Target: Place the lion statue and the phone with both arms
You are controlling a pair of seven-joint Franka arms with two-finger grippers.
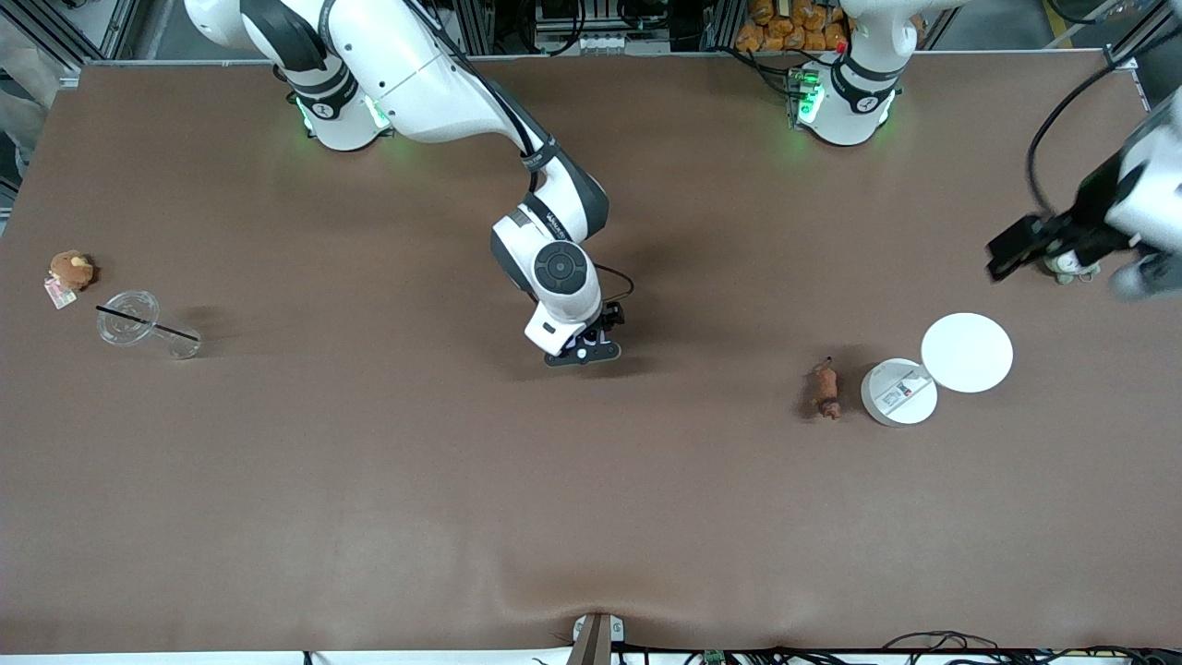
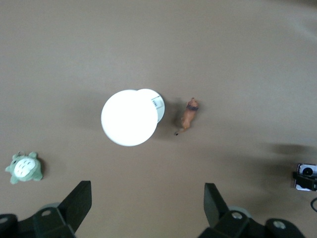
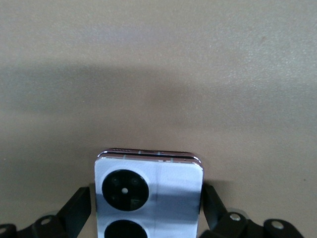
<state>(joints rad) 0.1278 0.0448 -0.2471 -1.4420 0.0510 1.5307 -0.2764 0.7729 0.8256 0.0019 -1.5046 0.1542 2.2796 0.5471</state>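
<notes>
Right claw (image 1: 584, 354) low at mid-counter (image 1: 369, 480), jaws spread wide either side of the small squarish pale lavender-white folded phone (image 3: 148, 196); contact with the fingers (image 3: 212, 203) unclear, phone lying on the counter. Left claw (image 2: 147, 208) up in the air at the left arm's end, jaws apart, holding nothing. Tiny reddish-brown lion statue (image 1: 825, 390) lying just beside two overlapping round white discs (image 1: 965, 352). Small grey-green-and-white plush (image 2: 24, 167) near that end too.

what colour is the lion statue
Reddish-brown, with a darker band at the neck. The lion statue shows best in the left wrist view.
</notes>
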